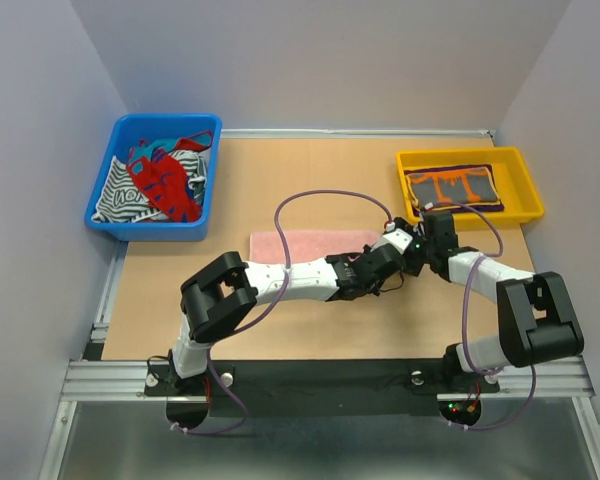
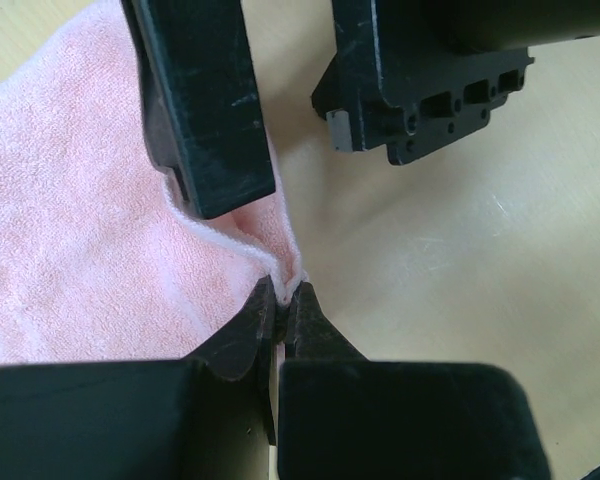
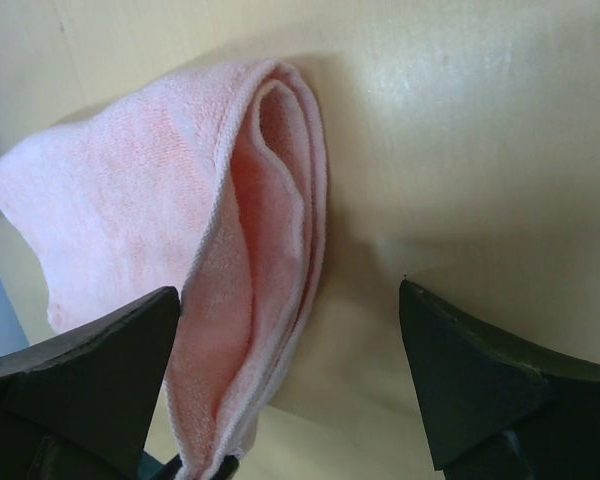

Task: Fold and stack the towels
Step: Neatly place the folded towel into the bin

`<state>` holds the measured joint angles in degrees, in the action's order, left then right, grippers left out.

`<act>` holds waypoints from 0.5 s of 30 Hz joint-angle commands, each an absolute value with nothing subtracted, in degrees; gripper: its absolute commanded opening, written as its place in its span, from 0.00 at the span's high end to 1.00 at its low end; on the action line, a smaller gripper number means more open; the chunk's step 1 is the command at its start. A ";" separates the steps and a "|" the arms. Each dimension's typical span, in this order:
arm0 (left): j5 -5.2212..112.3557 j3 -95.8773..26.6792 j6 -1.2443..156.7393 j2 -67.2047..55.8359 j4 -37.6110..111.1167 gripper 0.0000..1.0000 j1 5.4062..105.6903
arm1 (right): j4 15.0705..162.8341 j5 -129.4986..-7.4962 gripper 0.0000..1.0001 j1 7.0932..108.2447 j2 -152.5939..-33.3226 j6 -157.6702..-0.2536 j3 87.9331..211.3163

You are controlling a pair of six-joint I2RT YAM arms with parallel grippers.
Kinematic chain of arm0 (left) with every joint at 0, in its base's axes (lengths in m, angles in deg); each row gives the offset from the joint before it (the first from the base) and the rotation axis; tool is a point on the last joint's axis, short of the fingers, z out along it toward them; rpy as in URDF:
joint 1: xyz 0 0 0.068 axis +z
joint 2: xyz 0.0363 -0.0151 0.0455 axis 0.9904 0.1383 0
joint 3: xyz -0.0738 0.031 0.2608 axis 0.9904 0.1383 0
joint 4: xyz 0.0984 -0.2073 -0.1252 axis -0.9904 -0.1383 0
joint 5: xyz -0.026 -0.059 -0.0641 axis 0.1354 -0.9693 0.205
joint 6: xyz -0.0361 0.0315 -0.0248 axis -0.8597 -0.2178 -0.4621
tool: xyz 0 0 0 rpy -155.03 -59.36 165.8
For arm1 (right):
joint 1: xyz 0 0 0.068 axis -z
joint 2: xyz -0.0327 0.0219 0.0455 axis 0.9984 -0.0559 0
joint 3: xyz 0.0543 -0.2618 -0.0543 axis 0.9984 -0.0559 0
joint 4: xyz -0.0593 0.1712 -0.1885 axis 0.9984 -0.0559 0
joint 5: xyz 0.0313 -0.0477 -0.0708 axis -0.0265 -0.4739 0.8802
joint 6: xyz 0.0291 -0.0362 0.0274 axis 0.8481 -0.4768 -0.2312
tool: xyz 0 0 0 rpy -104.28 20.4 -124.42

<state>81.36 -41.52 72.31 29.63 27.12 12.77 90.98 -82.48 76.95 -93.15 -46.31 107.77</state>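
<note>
1. At mid-table, the pale pink towel [image 1: 300, 245] lies as a long strip on the table [image 1: 180, 290]. Its right end sits right under both my wrists.
2. My left gripper [image 2: 283, 300] is pinched tight on the pink towel's hemmed edge, near that right end. Only a thin bit of cloth sits between the tips.
3. My right gripper [image 3: 290, 290] is spread wide and holds nothing. It straddles the towel's end: one finger over the cloth, the other over bare table.
4. The right wrist view shows layered edges at that end, so I judge at least one fold is done on the pink one.
5. The yellow tray [image 1: 525, 185] at far right holds the grey-and-orange towel [image 1: 452, 187], flat and folded. A dark rim shows around it, probably the dark purple towel [image 1: 450, 170] underneath (can't confirm colour from here).
6. Done, as I read it: two towels folded and stacked in the tray.
7. Left: fold the pink strip shorter, then put it on that stack; after that, most likely the cloths in the blue bin.
8. The blue bin [image 1: 105, 205] at far left has other cloths (red, striped), most likely more towels still to fold and stack.
</note>
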 commanded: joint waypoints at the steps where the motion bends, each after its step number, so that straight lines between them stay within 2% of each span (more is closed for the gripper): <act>1: 83.80 -41.53 72.54 25.70 26.65 1.00 12.97 | 85.78 -75.81 0.08 76.60 -89.85 -48.77 107.04; 8: 85.38 -42.15 72.63 25.70 25.42 1.00 12.97 | 82.60 -70.43 0.18 76.60 -88.08 -49.57 106.60; 15: 84.07 -42.06 72.72 25.78 25.42 1.00 13.05 | 83.48 -76.93 0.17 76.60 -84.48 -46.49 109.49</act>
